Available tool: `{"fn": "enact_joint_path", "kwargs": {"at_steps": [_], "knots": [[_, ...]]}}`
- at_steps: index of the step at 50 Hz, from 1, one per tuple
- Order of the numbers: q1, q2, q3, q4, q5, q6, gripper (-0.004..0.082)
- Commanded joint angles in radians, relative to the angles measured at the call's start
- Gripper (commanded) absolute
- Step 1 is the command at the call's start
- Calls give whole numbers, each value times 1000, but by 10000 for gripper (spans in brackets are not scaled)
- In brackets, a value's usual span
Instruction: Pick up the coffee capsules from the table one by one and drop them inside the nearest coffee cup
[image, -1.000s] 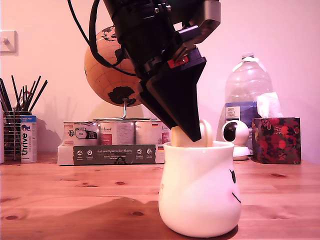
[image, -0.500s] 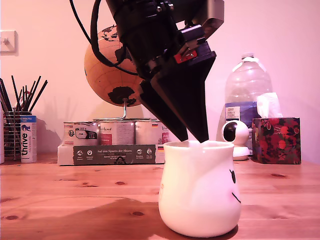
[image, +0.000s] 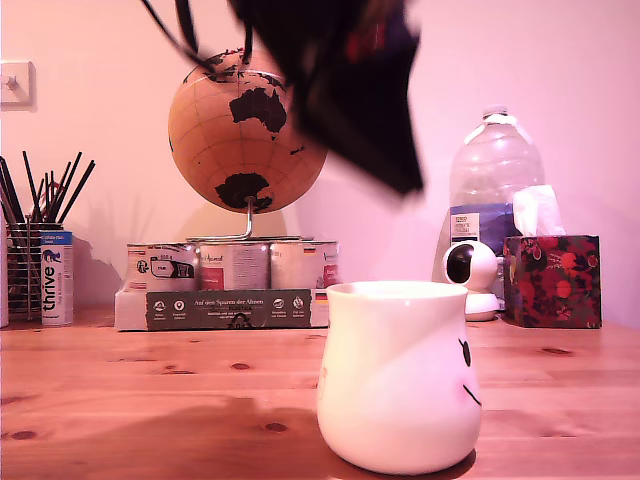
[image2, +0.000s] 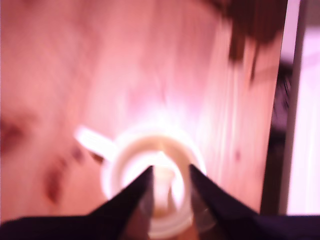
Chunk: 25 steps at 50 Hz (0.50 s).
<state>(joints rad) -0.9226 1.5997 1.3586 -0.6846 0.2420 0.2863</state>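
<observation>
Glossy, smooth white mug (image: 397, 380) on a knotty reddish wood surface (image: 150, 400) — clear plastic bottle (image: 495, 180) behind, matt black tool (image2: 170, 172).

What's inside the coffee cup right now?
The blurred wrist view shows a pale shape inside the coffee cup, likely a capsule; the gripper fingers partly cover it. The exterior view shows only the cup's outside.

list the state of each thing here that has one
tool: open, empty, raised above the coffee cup, motion-blurred
coffee cup: upright on the table
coffee capsule: inside the cup, out of the tool
water bottle: upright, cap on
tissue box: tissue sticking out
</observation>
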Motion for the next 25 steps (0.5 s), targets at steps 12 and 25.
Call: {"fn": "enact_joint_path", "kwargs": {"at_steps": [12,25], "knots": [[97,-223,-193,110,2,-60,-19],[247,-401,-406,243,1,-125,-19]]}}
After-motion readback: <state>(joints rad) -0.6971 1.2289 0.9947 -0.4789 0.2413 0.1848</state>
